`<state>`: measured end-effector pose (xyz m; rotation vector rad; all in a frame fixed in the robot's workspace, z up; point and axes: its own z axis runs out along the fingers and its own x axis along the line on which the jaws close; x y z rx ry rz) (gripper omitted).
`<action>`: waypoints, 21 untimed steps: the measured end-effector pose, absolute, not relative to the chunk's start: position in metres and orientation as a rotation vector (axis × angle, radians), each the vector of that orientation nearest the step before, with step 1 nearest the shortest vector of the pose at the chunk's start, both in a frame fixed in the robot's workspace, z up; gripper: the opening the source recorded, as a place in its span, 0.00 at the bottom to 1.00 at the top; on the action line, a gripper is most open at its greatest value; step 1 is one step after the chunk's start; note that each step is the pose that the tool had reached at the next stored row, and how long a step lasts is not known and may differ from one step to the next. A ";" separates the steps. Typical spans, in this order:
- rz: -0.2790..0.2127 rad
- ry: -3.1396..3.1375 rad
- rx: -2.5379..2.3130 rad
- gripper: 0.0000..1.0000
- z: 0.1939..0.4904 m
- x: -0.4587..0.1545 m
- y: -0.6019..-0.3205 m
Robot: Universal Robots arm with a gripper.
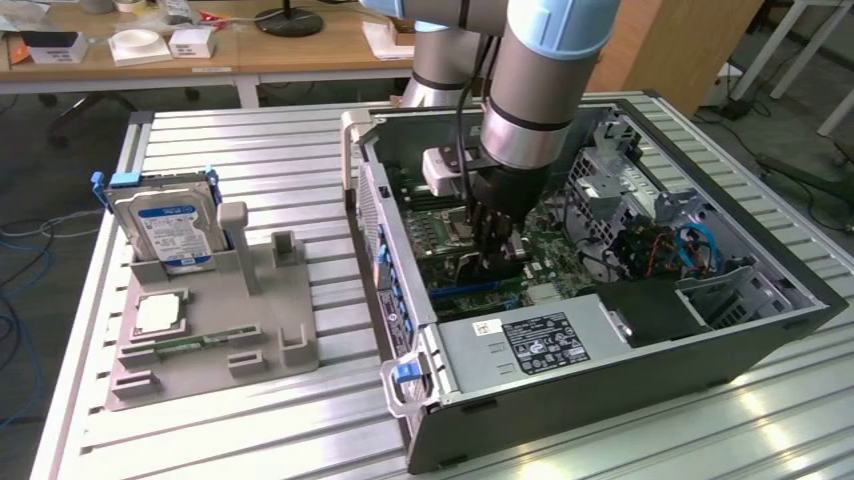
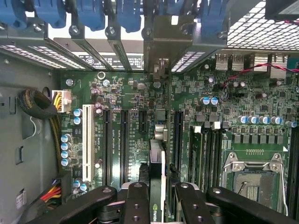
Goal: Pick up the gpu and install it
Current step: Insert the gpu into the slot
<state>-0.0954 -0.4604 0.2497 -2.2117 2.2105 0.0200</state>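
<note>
Even, bright room light; glare streaks the aluminium table (image 1: 747, 420) at the near right; the case interior (image 1: 641, 300) lies shadowed.

My pincer (image 1: 491, 268) sits deep in the open computer case (image 1: 747, 330), gpu (image 2: 156, 186) edge-on between my fingers (image 2: 135, 205). Just beside it stand the expansion slots (image 2: 124, 140) and RAM sticks (image 2: 196, 154). The power supply (image 1: 534, 345) and drive cage (image 1: 607, 190) wall me in, so only straight above is free.

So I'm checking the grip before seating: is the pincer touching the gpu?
Touching. In the wrist view the pincer has its fingers closed against both faces of the gpu, which stands edge-on between them above the motherboard.
</note>
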 end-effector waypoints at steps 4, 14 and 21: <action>0.020 2.211 -2.211 0.26 0.249 -0.097 -0.460; 0.021 2.210 -2.211 0.26 0.248 -0.097 -0.460; 0.021 2.210 -2.211 0.26 0.245 -0.097 -0.460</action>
